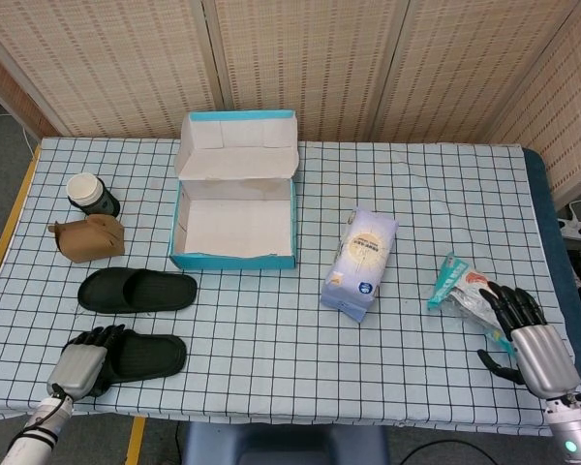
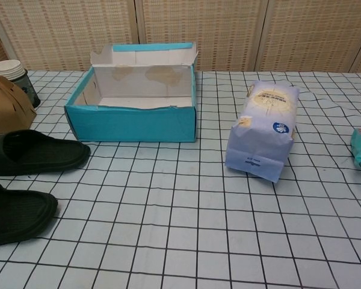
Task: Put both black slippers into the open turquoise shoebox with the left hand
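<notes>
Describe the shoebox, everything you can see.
The shoebox is turquoise cardboard outside, plain white inside, with faint stains on the inner back wall. It stands upright and empty on the checked tablecloth, its hinged lid folded up and back. Its front rim looks slightly ragged. A black slipper lies just in front-left of it, not touching. Nothing touches the box.

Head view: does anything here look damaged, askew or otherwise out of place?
The turquoise shoebox has a ragged, torn-looking front rim, also visible in the chest view, and stained inner walls. The two black slippers lie flat outside it, the left hand at the nearer one's toe end. Nothing is spilled.
</notes>
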Motion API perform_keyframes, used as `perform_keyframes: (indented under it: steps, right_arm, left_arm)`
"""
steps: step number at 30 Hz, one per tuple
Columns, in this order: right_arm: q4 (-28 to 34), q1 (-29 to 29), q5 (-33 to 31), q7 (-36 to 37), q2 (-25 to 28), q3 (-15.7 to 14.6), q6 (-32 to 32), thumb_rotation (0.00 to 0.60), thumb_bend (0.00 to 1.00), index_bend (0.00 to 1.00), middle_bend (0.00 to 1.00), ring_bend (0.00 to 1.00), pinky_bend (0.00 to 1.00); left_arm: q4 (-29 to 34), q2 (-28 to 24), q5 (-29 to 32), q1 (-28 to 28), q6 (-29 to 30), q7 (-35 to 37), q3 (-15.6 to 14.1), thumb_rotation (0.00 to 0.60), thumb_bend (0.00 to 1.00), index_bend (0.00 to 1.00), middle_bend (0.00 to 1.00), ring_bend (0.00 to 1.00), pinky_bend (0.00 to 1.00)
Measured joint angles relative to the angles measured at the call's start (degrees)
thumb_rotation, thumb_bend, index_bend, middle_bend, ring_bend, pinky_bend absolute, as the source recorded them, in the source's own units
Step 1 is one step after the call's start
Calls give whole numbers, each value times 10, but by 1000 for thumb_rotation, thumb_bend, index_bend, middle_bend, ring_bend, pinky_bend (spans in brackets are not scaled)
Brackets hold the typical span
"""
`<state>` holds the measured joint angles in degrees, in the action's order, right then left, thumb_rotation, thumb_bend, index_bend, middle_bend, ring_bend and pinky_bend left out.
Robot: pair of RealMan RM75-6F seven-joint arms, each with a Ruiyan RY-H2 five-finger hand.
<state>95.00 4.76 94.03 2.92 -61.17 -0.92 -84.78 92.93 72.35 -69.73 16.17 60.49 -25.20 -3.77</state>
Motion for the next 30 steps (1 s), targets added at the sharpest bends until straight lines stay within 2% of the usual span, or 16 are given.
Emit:
perform_keyframes:
  steps: [3, 8, 12, 17, 23, 27, 30]
  right_arm:
    - [2, 0, -1, -2, 0, -1, 1, 600, 180, 0, 0, 0, 0]
    - [4, 1, -2, -4, 0, -2, 5, 600, 180, 0, 0, 0, 0]
    - [6, 1, -2, -4, 0, -3, 7, 600, 180, 0, 0, 0, 0]
    - [7, 1, -3, 1, 2, -3, 7, 600, 181, 0, 0, 0, 0]
    - [6, 1, -5, -1, 2, -2, 8, 600, 180, 0, 0, 0, 0]
    - [6, 3, -6, -5, 0, -2, 14, 600, 180, 0, 0, 0, 0]
    - [7, 5, -7, -9, -2, -2, 17, 600, 180, 0, 0, 0, 0]
  left_arm:
    - [-8, 5, -9, -2, 8, 11, 0, 600, 400, 323, 405, 389, 427]
    - [-12, 6, -30, -9, 32, 29, 0, 600, 513, 434, 520, 503, 530]
    - [-6, 0, -55, -18, 63, 41, -1, 600, 557, 454, 538, 518, 550]
    - [19, -24, -72, -26, 98, 51, 6, 600, 560, 470, 559, 536, 570]
    - [62, -64, -117, -28, 138, 97, 23, 600, 560, 474, 565, 541, 576]
    - [101, -95, -149, -9, 145, 132, 47, 600, 559, 473, 565, 541, 576]
    - [119, -109, -148, 20, 125, 141, 71, 600, 560, 471, 564, 541, 574]
